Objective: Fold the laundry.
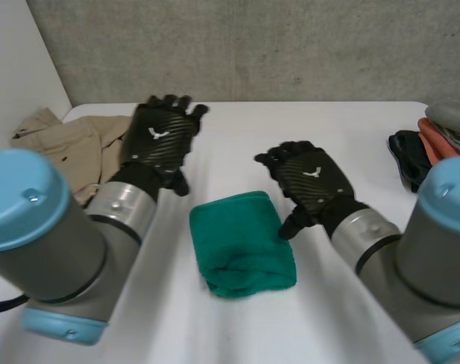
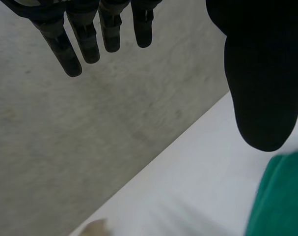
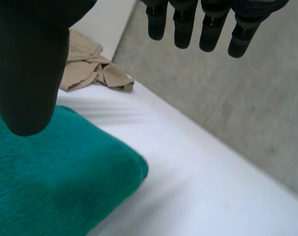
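Observation:
A folded green towel lies on the white table between my two arms. My left hand hovers to the left of and beyond it, open, fingers straight and holding nothing; the towel's edge shows beside its thumb. My right hand is at the towel's right far corner, open and empty, its thumb over the towel and its fingers stretched out past it.
A crumpled beige garment lies at the table's far left, also seen as beige cloth beyond my right hand. A pile of dark, orange and grey clothes sits at the right edge. A grey wall runs behind the table.

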